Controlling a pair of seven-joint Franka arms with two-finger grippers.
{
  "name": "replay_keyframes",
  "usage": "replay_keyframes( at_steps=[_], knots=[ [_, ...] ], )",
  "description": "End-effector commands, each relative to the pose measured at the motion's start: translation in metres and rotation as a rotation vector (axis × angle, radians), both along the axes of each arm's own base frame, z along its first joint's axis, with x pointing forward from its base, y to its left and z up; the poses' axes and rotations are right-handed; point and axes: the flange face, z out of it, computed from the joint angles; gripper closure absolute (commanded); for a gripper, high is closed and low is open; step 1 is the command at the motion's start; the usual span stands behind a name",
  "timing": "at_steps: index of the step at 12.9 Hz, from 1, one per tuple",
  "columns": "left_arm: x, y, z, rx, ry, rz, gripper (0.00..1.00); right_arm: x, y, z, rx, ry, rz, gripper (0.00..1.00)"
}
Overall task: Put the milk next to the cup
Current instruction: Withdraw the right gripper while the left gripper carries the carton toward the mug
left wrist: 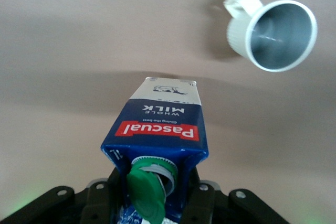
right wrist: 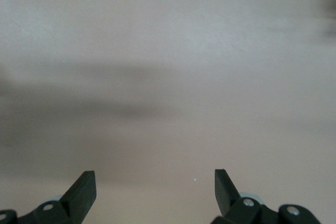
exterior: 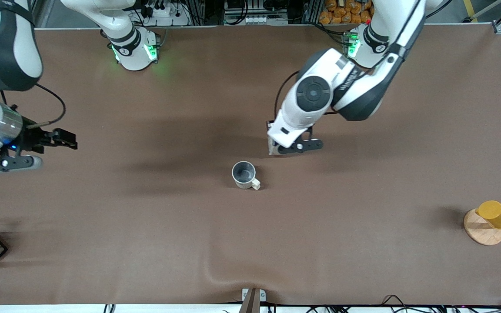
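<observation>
Table (exterior: 363, 243): brown cloth, with a bare spot beside the mug.
Right gripper (exterior: 65, 138): still moving, high over the table, fingers wide apart, nothing held.
Left gripper (exterior: 292, 145): clamped on the milk carton (left wrist: 160, 129), held over the table just beside the grey-white mug (exterior: 244, 174).
Done: carton picked up and brought close.
Left: carton to be set down and let go.
</observation>
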Motion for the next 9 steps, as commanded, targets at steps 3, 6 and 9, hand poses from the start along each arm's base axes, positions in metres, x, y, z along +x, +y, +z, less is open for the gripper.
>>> replay_keyframes(
  at_steps=[3, 6, 9],
  knots=[
    [-0.010, -0.050, -0.020, 0.037, -0.029, -0.087, 0.52, -0.041, -0.037, 0.026, 0.065, 0.020, -0.053, 0.00],
    [-0.012, -0.066, -0.023, 0.022, -0.041, -0.095, 0.53, -0.056, -0.037, 0.051, 0.064, 0.028, -0.052, 0.00],
    [-0.011, -0.076, -0.026, -0.003, -0.062, -0.092, 0.53, -0.058, -0.037, 0.071, 0.054, 0.047, -0.095, 0.00]
  ],
)
